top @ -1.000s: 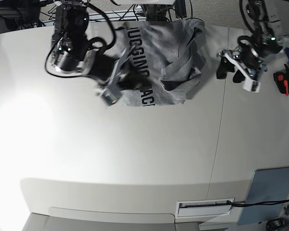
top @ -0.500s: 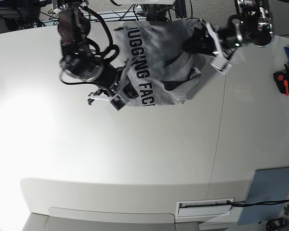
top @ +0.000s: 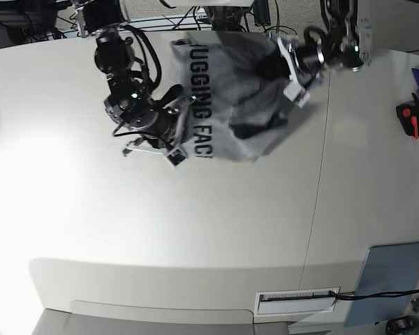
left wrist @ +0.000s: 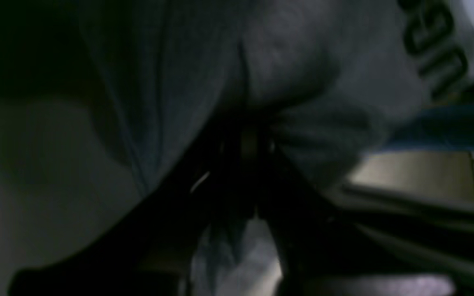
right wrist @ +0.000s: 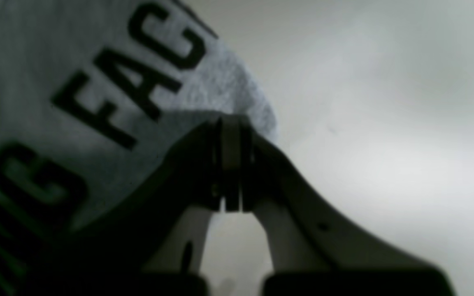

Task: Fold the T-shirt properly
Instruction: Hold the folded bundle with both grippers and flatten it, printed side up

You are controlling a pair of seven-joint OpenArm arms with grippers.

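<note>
Right gripper (right wrist: 231, 164): jaws pressed together, pinching the lettered hem edge of the T-shirt (top: 227, 91). Left gripper (left wrist: 247, 144): clamped on bunched grey cloth at the opposite side. T-shirt sits at the far edge of the table (top: 195, 230), partly lifted. Judged light, limp, non-slip; best gripped at hems or shoulders. Long axis unclear; lettering runs away from camera.

one t-shirt (top: 230, 91), two grippers.
</note>
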